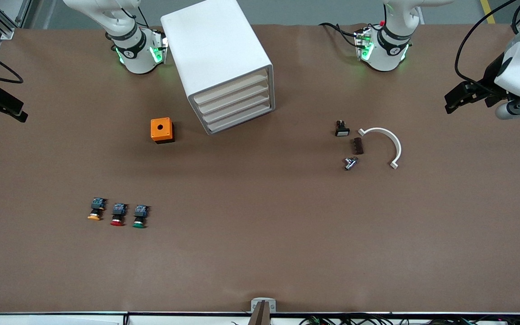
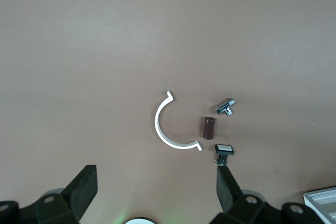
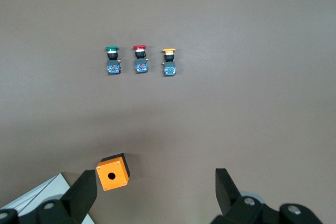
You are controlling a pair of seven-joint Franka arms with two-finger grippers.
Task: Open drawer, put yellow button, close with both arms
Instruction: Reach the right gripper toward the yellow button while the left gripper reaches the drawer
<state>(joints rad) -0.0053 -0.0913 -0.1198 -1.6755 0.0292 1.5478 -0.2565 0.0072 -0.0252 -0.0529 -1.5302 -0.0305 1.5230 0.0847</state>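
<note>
Nothing is begun: my left gripper (image 2: 157,192) and right gripper (image 3: 155,195) hang spread and empty over the table, the top drawer (image 1: 230,89) is shut, and the yellow button (image 1: 95,210) lies near the front camera, so opening comes first.

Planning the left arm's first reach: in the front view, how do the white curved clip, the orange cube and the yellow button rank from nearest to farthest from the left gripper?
1. White curved clip, at the left arm's end, closest to the open left gripper.
2. Orange cube, beside the cabinet.
3. Yellow button, toward the right arm's end, nearest the front camera.
</note>
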